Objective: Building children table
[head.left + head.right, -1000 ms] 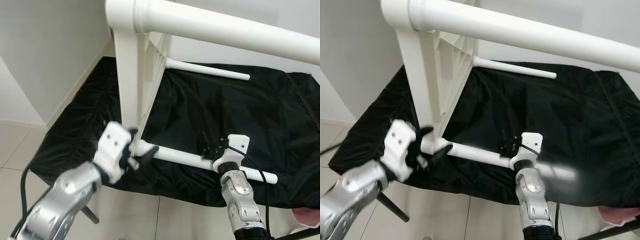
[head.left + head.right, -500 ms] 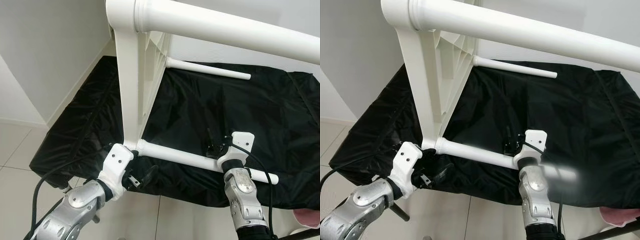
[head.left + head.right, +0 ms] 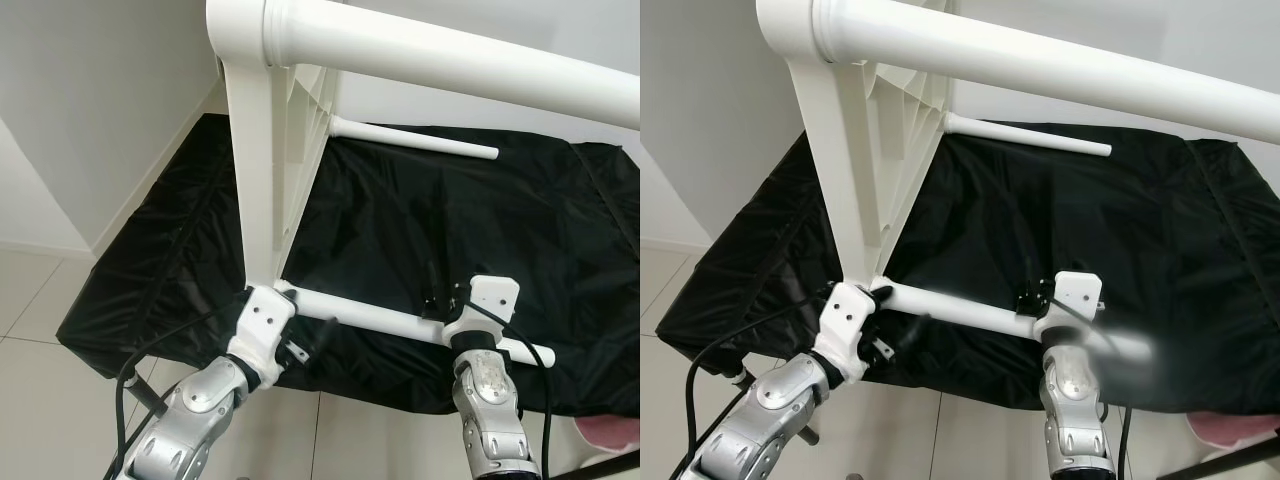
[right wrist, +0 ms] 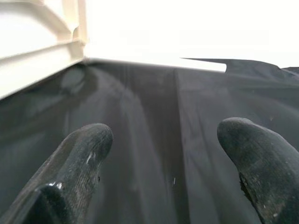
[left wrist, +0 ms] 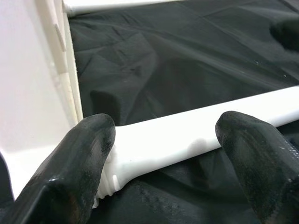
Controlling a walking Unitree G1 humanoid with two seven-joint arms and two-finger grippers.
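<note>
Children table (image 3: 270, 150) lay tipped on its side on black-covered worktop (image 3: 500, 230), lower leg (image 3: 400, 322) at joint. Left claw (image 5: 163, 144) spread astride leg near threaded end; right claw (image 4: 159, 158) spread, empty. Leg-fitting step, prob.; next needs grip & twist.

The big white tube (image 3: 450, 60) up top runs off the right edge, so no idea how long it is. Pink thing (image 3: 608, 432) in the bottom right corner is mostly cut off, can't tell what it is. Right wrist view has a blown-out white background
</note>
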